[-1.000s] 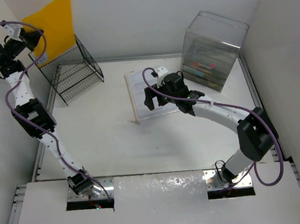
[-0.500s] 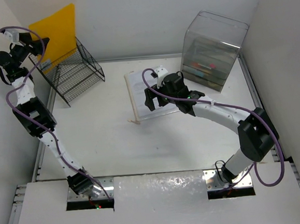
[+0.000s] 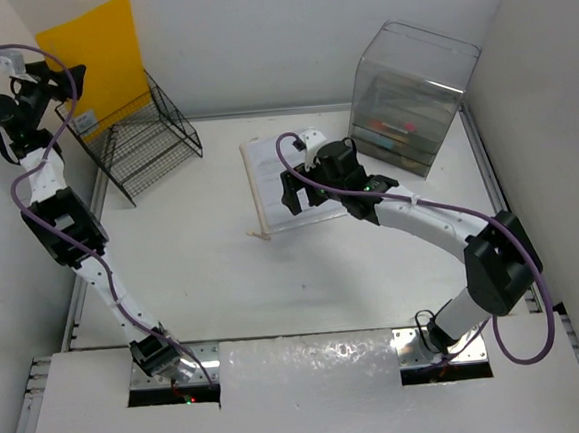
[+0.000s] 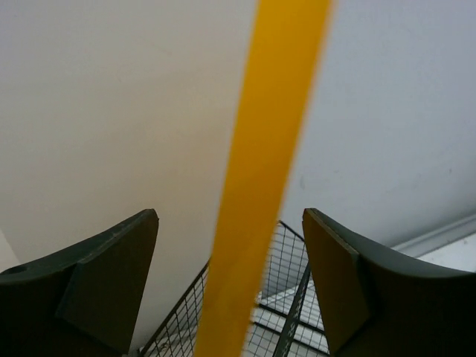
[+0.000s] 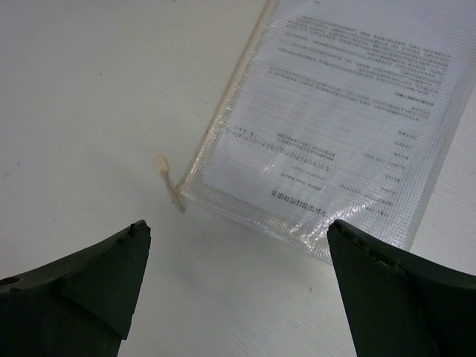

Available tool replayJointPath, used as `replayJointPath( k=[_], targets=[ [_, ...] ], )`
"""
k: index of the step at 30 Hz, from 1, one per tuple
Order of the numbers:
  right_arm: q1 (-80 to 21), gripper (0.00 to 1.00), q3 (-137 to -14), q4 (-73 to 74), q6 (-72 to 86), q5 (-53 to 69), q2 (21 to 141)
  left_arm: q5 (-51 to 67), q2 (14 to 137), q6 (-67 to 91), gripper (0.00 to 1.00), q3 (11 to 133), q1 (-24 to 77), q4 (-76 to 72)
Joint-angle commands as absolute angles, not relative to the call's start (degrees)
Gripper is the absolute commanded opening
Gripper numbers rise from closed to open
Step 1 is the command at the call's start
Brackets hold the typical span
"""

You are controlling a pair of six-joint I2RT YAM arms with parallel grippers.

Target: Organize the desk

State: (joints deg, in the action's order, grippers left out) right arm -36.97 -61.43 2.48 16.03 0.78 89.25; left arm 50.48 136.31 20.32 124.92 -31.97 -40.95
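- While white walls close 3 sides, the surface fills the view between them.
- Clear drawer box occupies its far right corner, wire rack the far left.
- Yellow folder stands at the rack, seemingly filed; left gripper gapes around it, not touching.
- Document sleeve lies near the far edge, unfiled; right gripper hangs wide open above, empty.

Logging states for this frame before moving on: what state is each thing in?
left gripper, open, astride the yellow folder edge, not touching
right gripper, open, above the mesh pouch
yellow folder, upright in the wire rack
mesh pouch, flat on the desk
drawer box, drawers seem shut
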Motion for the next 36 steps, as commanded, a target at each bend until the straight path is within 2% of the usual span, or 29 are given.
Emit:
replayJointPath(
  k=[1, 7, 10, 12, 14, 15, 16, 21, 25, 28, 32, 36],
  targets=[
    [-37.4, 0.99, -62.7, 1.9, 14.7, 0.2, 86.3, 46.1, 131.1, 20.9, 0.78, 125.2, -32.9, -41.0],
    [-37.4, 0.99, -62.8, 1.8, 14.2, 0.9, 86.4, 44.7, 132.6, 25.7, 0.78, 127.4, -32.9, -42.5],
    [-37.4, 0.99, -62.6, 1.6, 14.2, 1.1, 86.7, 42.8, 134.4, 29.2, 0.47, 129.1, -33.0, -42.7],
    [-37.4, 0.99, -62.8, 1.8, 14.2, 1.1, 86.9, 43.3, 135.8, 32.8, 0.2, 131.2, -33.0, -44.2],
    [-37.4, 0.99, -63.1, 2.1, 14.2, 1.3, 87.0, 44.1, 137.0, 35.1, 0.13, 131.9, -32.9, -47.4],
    [-37.4, 0.99, -63.3, 2.1, 14.1, 1.3, 87.1, 44.0, 137.2, 35.9, 0.06, 132.0, -33.0, -48.1],
    [-37.4, 0.99, -63.3, 2.0, 14.1, 1.3, 87.1, 43.9, 137.4, 37.3, 0.02, 131.9, -33.0, -49.6],
    [-37.4, 0.99, -63.5, 1.8, 14.4, 1.4, 87.8, 43.4, 137.6, 38.9, 0.0, 131.4, -32.9, -53.7],
    [-37.4, 0.99, -63.9, 1.9, 14.9, 2.1, 88.1, 47.7, 137.4, 38.1, 0.0, 129.8, -33.0, -56.7],
    [-37.4, 0.99, -63.5, 1.5, 15.1, 1.8, 87.8, 52.2, 134.5, 34.7, 0.0, 124.1, -32.9, -61.8],
    [-37.4, 0.99, -63.3, 1.0, 15.3, 1.9, 88.1, 56.3, 130.1, 23.2, 0.0, 115.3, -32.5, -61.6],
    [-37.4, 0.99, -63.2, 1.0, 15.4, 2.5, 88.2, 56.5, 129.9, 27.1, 0.0, 113.4, -32.7, -64.6]
  ],
)
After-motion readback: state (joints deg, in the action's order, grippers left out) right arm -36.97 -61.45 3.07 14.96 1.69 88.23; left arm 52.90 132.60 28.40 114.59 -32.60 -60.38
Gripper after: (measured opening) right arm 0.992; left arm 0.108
